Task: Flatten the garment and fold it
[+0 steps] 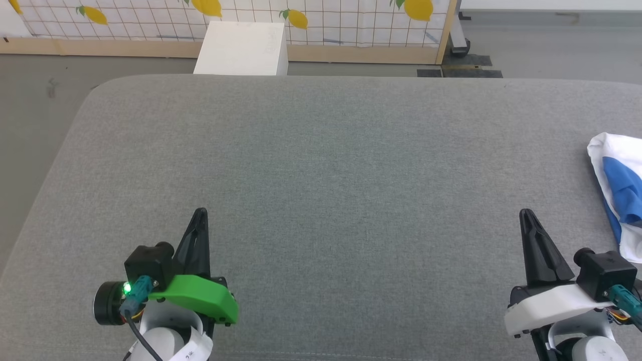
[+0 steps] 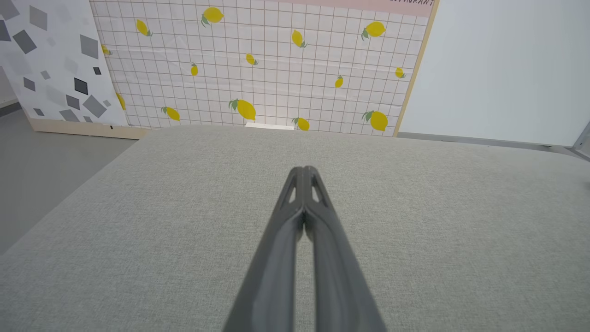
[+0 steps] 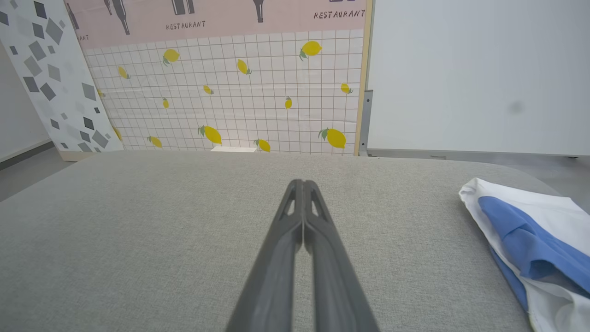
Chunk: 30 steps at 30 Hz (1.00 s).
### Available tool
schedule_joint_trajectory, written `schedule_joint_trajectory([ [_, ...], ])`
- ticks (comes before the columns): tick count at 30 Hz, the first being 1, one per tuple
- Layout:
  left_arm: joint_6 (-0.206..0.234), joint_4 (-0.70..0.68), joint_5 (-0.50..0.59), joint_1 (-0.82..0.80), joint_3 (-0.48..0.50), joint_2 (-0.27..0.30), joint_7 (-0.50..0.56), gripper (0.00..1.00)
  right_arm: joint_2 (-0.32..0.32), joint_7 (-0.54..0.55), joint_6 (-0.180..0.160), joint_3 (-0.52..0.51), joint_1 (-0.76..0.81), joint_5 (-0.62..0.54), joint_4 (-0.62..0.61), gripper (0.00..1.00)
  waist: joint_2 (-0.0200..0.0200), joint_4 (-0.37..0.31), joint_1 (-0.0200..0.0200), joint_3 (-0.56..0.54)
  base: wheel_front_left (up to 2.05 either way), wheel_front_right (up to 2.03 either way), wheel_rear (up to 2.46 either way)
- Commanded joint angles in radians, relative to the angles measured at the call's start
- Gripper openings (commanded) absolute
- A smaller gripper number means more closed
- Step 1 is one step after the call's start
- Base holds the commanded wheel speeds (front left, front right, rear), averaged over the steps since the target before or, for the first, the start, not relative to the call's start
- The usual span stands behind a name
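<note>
Both closed and empty, my left gripper [image 1: 200,214] and right gripper [image 1: 525,214] are poised over the grey cushion [image 1: 321,165], apparently at rest. The garment [image 1: 622,188] lies crumpled to my right gripper's right, awaiting flattening.

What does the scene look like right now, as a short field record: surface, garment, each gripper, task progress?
surface: grey fabric-covered surface
garment: white and blue garment, bunched up on the surface's right side, partly cut off by the head view's edge
left gripper: left gripper shut, holding nothing, over bare fabric
right gripper: right gripper shut, holding nothing, apart from the garment, which lies to its right
background: white box, lemon-print panel
progress: not flattened, not folded
</note>
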Motion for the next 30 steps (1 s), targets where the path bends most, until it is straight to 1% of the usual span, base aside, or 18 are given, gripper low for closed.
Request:
schedule_joint_trajectory([
  [1, 0.007, -0.007, 0.013, 0.017, 0.004, -0.002, 0.005, 0.0, 0.001, 0.006, -0.001, 0.005, -0.001, -0.012, -0.006, 0.0, 0.0, 0.0, 0.0, -0.001, 0.0, 0.0, 0.0],
  [30, 0.022, -0.047, 0.076, 0.048, 0.023, -0.003, 0.064, 0.0, 0.002, 0.058, -0.001, 0.032, -0.001, -0.049, -0.012, 0.0, 0.0, -0.006, 0.0, -0.02, 0.0, 0.0, 0.0],
])
